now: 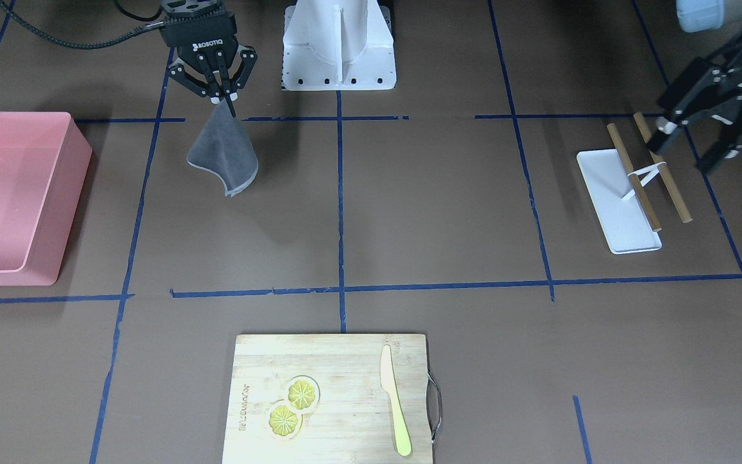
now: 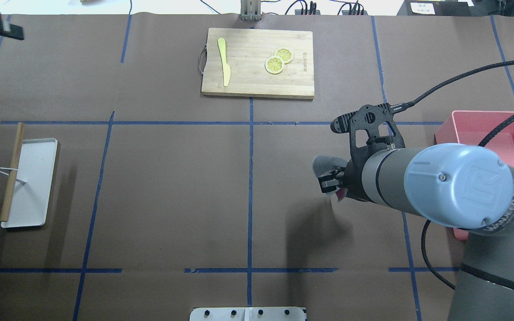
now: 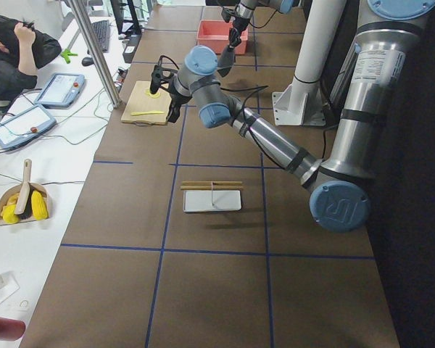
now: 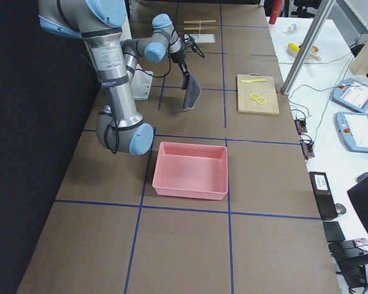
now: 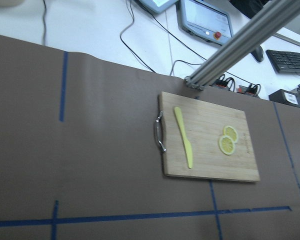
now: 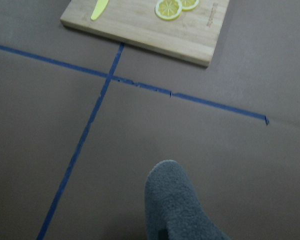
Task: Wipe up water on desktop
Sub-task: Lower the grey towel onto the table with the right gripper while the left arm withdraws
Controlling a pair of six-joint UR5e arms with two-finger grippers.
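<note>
The desktop [image 1: 442, 212] is a matte brown surface with blue tape lines; I see no water on it. My right gripper [image 1: 223, 96] is shut on the top corner of a grey cloth [image 1: 224, 154], which hangs down as a cone over the desktop. Its lower edge is clear of the surface. The cloth also shows in the overhead view [image 2: 324, 162], the right wrist view [image 6: 180, 205] and the exterior right view [image 4: 190, 92]. My left gripper [image 1: 690, 145] is open and empty, raised on the cutting-board side of the wooden sticks.
A pink bin [image 1: 17, 193] stands beside the cloth on the robot's right. A white tray [image 1: 609, 206] with two wooden sticks [image 1: 667, 174] lies to one side of the left gripper. A bamboo cutting board [image 1: 319, 399] carries lemon slices and a yellow knife. The white robot base [image 1: 339, 45] stands behind.
</note>
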